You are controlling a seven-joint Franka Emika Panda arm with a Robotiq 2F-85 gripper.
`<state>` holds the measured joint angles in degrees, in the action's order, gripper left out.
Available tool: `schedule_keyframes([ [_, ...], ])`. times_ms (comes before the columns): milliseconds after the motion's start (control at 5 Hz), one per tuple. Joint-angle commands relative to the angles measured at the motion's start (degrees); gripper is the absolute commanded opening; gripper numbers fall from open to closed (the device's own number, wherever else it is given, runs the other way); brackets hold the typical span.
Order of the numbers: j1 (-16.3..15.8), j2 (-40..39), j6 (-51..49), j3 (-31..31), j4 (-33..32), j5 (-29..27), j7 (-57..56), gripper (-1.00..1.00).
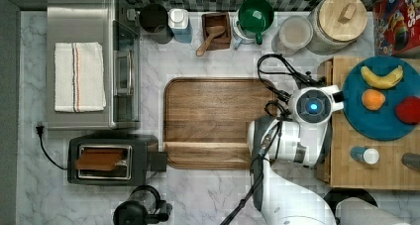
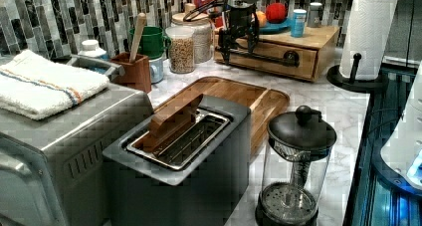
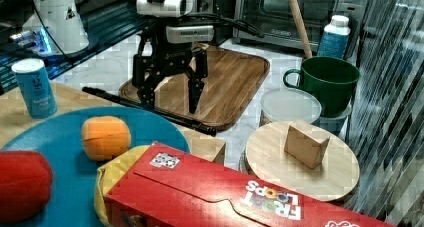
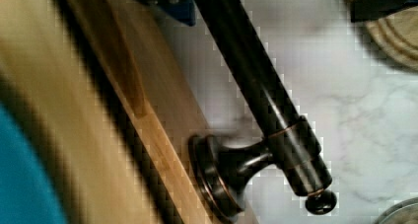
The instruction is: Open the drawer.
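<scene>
In the top view, going left to right, the white marble surface carries a steel toaster oven with a folded towel on its roof and a black toaster below it. Next is the brown wooden tray in the middle, with a green mug and jars along the tiled back wall. At the top view's right stands a pale bamboo box bearing a blue plate of fruit.

The drawer is in the front of that box, facing the tray, its long black bar handle running across it. In the left view its front looks about flush with the box.

The pincer hangs over the handle in the right view, fingers spread apart to either side of the bar and gripping nothing. The wrist view shows the bar and its round mount close up above the marble.
</scene>
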<state>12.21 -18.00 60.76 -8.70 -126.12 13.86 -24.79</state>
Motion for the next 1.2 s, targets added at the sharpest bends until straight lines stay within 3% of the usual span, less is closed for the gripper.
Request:
schedule_keyframes([
  [200,-14.99,1.78,-2.76,13.25,-4.14,-4.03,12.48,1.00],
  [800,-16.65,3.02,-4.46,13.77,-3.98,-1.39,17.79,1.00],
  [1200,-15.89,2.90,-3.93,14.26,-3.40,-1.36,19.65,1.00],
])
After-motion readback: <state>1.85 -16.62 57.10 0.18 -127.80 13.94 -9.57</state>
